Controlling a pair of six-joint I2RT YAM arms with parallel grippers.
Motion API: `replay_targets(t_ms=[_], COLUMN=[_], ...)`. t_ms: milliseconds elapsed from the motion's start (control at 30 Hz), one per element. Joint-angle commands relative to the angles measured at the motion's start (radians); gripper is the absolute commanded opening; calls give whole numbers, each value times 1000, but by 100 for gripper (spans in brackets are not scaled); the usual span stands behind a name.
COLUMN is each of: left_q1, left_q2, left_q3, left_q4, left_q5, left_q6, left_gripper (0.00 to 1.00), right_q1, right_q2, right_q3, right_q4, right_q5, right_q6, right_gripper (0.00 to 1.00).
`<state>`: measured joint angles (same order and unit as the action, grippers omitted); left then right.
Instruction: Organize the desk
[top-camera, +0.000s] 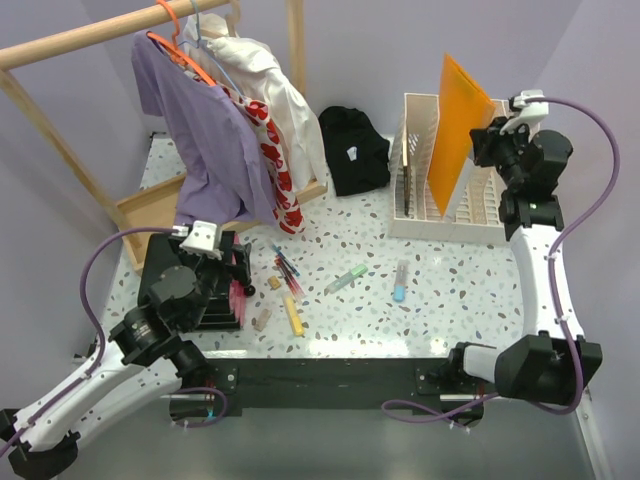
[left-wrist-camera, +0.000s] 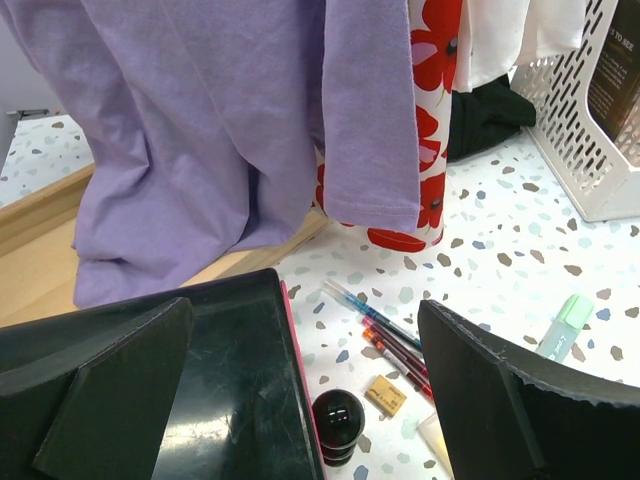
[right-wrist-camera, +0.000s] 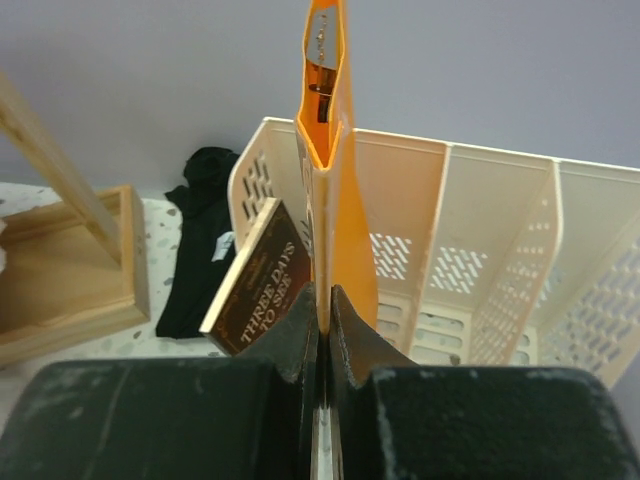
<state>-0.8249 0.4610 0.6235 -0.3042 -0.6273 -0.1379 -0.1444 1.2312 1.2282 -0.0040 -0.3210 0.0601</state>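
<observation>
While the counter (top-camera: 450, 300) runs lengthwise left to right, black rail (top-camera: 330, 385) along its near edge, a white file rack (top-camera: 418, 160) sits at its far right. Right gripper (right-wrist-camera: 325, 305): clamped on an orange folder (top-camera: 462, 115), upright over the rack. Left gripper (left-wrist-camera: 308, 390): spread wide, well left of the rack, above a black box (left-wrist-camera: 240, 400). Bare counter fronts the rack; pens (top-camera: 287, 268) lie left of it.

Plain lilac walls (top-camera: 400, 40) stand behind the scene and at both sides. A wooden clothes rack (top-camera: 90, 38) rises beyond the left gripper (left-wrist-camera: 305, 310), and its flat wooden base (top-camera: 150, 214) lies just ahead of this gripper. The light is soft and even, with only faint shadows.
</observation>
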Motion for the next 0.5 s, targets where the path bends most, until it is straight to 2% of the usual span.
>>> replay_targets(t_ms=[0,67,167,333,467], left_q1=[7,6,7,7,7], left_q2=[11,19,28,33,31], left_q3=[-10,-10,-10,-10,-11], left_q4=[43,43,45,43,45], left_q5=[5,0,0,-3,-3], left_q6=[-3,-5,-6,-12,-12], left_gripper=[100,100,100,100,100], right_q1=[3,3,3,5,2], right_q2=[13,20,13,-22,-38], right_q3=[-24,-64,-105,-214,-306], right_q4=[323,415,458,513,625], right_q5=[-112,-138,-133,-124,-158], right_q6=[96,106,83,-15,-84], right_gripper=[0,0,0,0,0])
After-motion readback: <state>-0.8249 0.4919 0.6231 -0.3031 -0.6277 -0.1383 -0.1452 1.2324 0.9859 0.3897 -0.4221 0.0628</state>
